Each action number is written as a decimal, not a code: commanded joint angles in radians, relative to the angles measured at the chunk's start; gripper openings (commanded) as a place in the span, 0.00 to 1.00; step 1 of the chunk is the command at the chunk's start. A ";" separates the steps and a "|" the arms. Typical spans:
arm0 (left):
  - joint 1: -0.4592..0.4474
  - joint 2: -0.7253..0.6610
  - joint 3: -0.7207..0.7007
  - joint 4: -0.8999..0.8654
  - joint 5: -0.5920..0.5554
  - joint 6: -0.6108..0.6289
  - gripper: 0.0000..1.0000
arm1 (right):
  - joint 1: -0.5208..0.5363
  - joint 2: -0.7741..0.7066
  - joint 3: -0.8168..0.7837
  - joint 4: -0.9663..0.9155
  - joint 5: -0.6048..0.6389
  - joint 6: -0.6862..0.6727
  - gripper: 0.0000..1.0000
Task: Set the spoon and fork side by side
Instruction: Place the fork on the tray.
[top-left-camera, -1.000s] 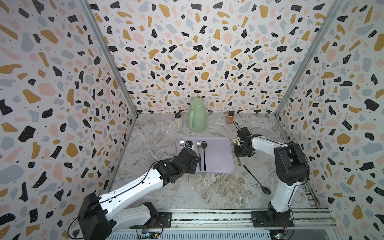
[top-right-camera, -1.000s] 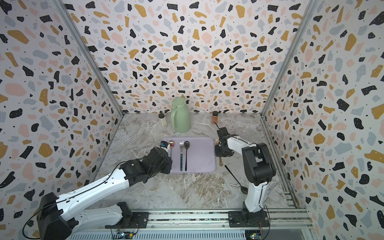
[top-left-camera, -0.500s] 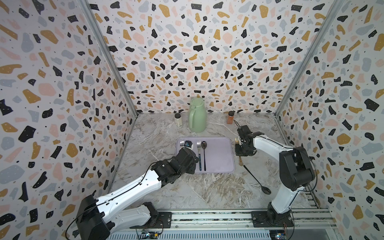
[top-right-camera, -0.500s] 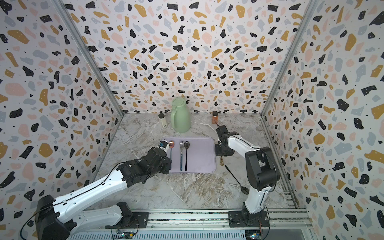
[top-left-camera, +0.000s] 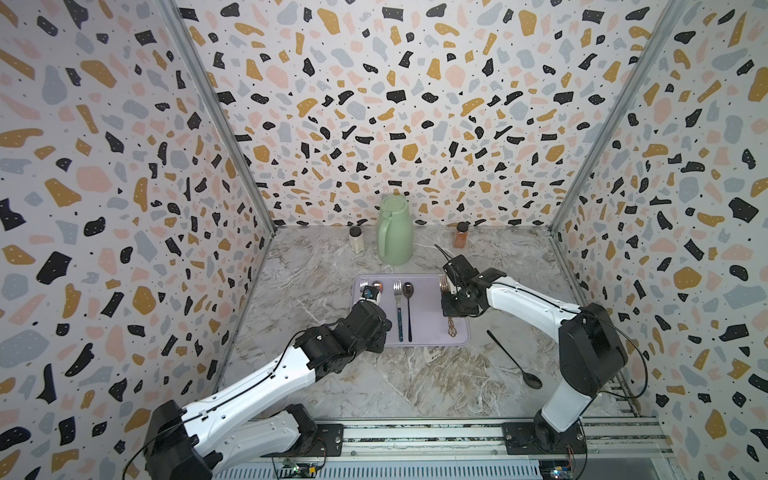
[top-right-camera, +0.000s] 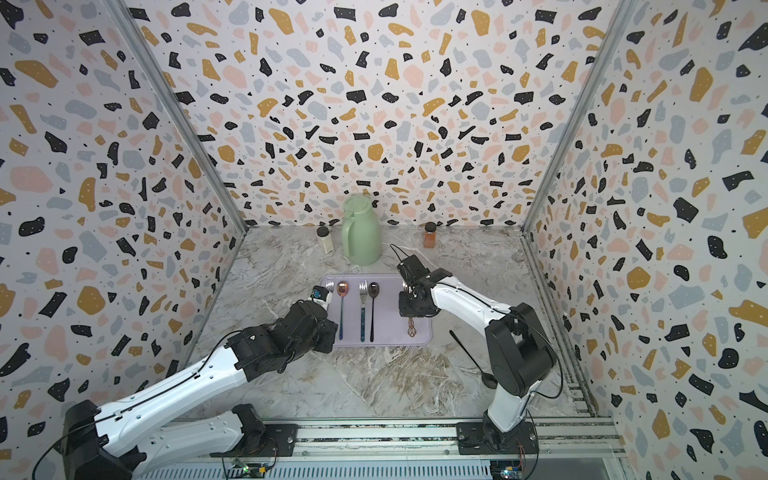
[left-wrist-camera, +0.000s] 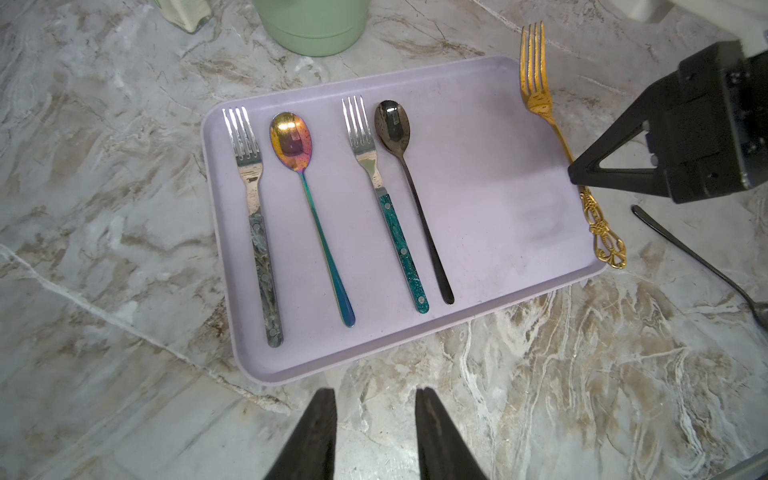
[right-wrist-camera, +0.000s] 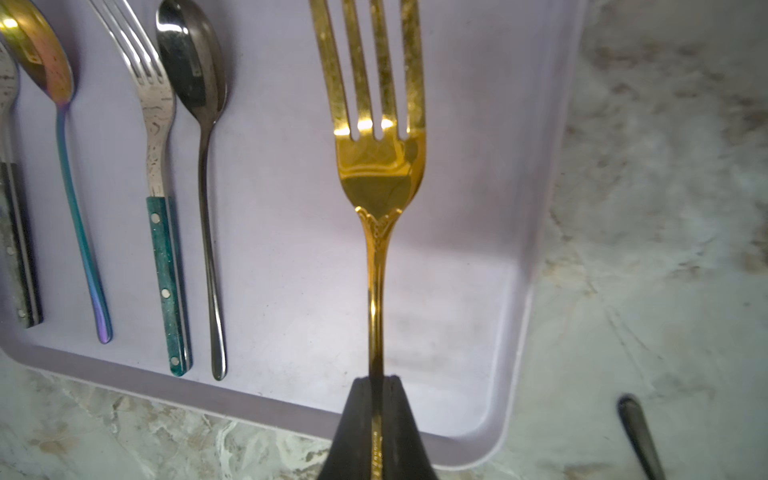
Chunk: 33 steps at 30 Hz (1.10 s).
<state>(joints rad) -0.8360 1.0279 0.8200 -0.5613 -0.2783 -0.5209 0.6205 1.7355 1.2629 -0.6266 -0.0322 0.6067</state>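
So the right gripper (right-wrist-camera: 376, 380) is clamped on the gold fork (right-wrist-camera: 380, 166), fingers pinched tight on the thin stem, with the fancy handle end sticking out behind them. The fork's long axis runs front to back; prongs point at the back wall and the green jug (top-left-camera: 395, 232), handle toward the robot's base; that's pretty much parallel to everything lying in the tray (left-wrist-camera: 498, 166). It hangs over the right end of the tray, above the bare stretch beside the other cutlery; can't tell if the handle end touches the rim or not.

The tray holds four pieces lined up, all heads toward the back; from the left: a fork with a grey handle (left-wrist-camera: 253, 195), a rainbow spoon (left-wrist-camera: 291, 141), a fork with a teal handle (left-wrist-camera: 388, 205), a black spoon (left-wrist-camera: 392, 124); each fork has its spoon just beside it.

The loose spoon (top-left-camera: 532, 380) is off the tray, flat on the marble table (top-left-camera: 415, 374) to the right; it lies diagonal, bowl toward the front right, handle tip toward the tray's front right corner but apart from it.

The left gripper (left-wrist-camera: 374, 392) sits near the tray's front left corner; fingers apart, nothing between them. A pale jar (top-left-camera: 356, 240) and an orange jar (top-left-camera: 460, 235) stand either side of the jug by the back wall.
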 joint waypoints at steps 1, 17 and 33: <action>0.003 -0.026 -0.020 0.002 -0.021 -0.017 0.35 | 0.027 0.032 0.036 0.037 0.014 0.064 0.03; 0.004 -0.062 -0.039 -0.005 -0.037 -0.012 0.37 | 0.064 0.219 0.134 0.088 0.029 0.147 0.03; 0.004 0.041 0.026 0.103 0.057 0.094 0.38 | -0.031 -0.085 0.000 0.008 0.038 0.074 0.28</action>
<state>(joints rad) -0.8360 1.0378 0.8021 -0.5240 -0.2611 -0.4736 0.6369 1.7618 1.2915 -0.5739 -0.0074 0.7124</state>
